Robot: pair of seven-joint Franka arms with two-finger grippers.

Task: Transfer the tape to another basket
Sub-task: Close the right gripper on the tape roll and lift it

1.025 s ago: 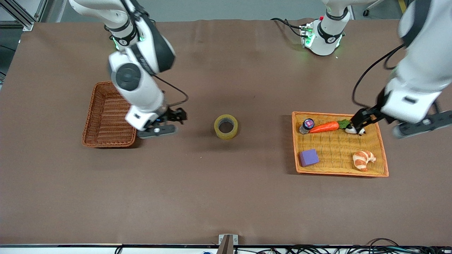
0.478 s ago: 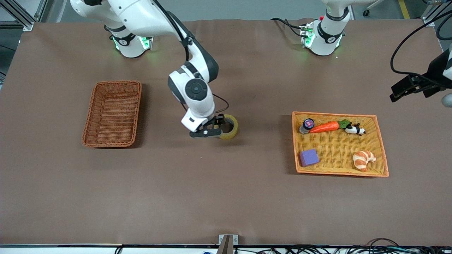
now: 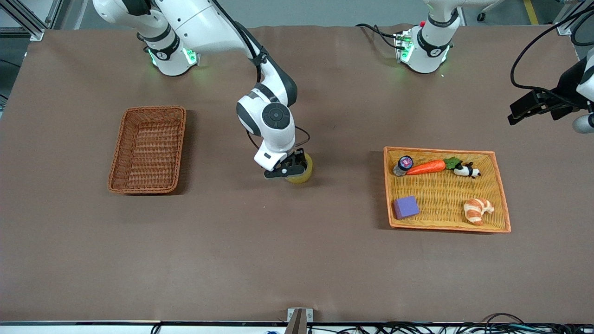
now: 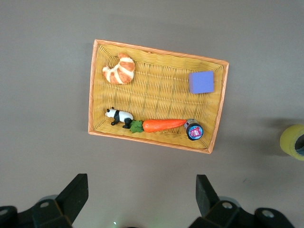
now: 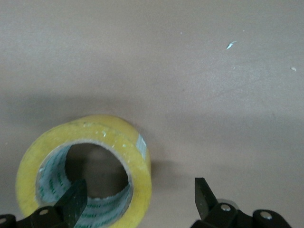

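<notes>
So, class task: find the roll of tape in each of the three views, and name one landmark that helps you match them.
Front view: the tape lies mid-table, partly under the right tool.
Left wrist view: at the picture's edge, cut off.
Right wrist view: close up, one finger inside its hole.
Shared landmark: the brown table cloth; the yellow tray appears in the front and left wrist views only.

The tape (image 3: 300, 170) lies on the desk (image 3: 297, 260) between the basket (image 3: 147, 149) and the tray (image 3: 446, 189). The tray holds a carrot (image 3: 426, 167), panda (image 3: 466, 170), block (image 3: 406, 207) and croissant (image 3: 478, 210).
</notes>
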